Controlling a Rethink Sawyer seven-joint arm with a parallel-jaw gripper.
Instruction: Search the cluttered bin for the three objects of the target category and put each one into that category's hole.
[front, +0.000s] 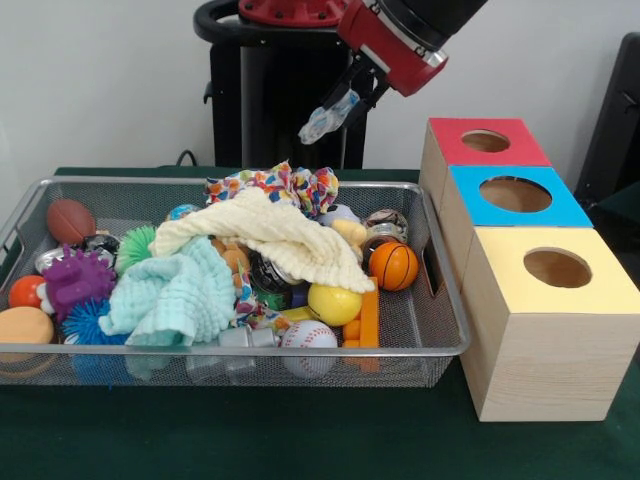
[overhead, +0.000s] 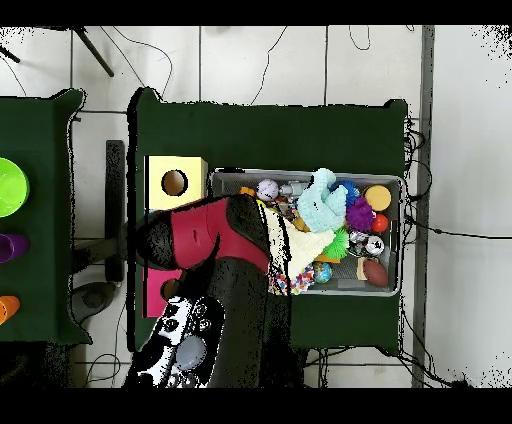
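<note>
Above the wire bin (front: 440, 300), the gripper (front: 328, 118) hangs clear of the contents; its fingers are nearly closed. Within the bin, the cream cloth (front: 285, 235) lies directly below the gripper. The basketball (front: 394, 266) sits near the bin's box-side wall; the yellow ball (front: 334, 304) and baseball (front: 308, 336) lie toward its front wall, all well below the fingers.

Metal mesh bin (front: 440, 300), knitted cream cloth (front: 280, 235), matt wooden boxes (front: 540, 370).

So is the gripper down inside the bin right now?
No, the gripper hangs above the mesh bin, clear of the cloths and toys.
</note>
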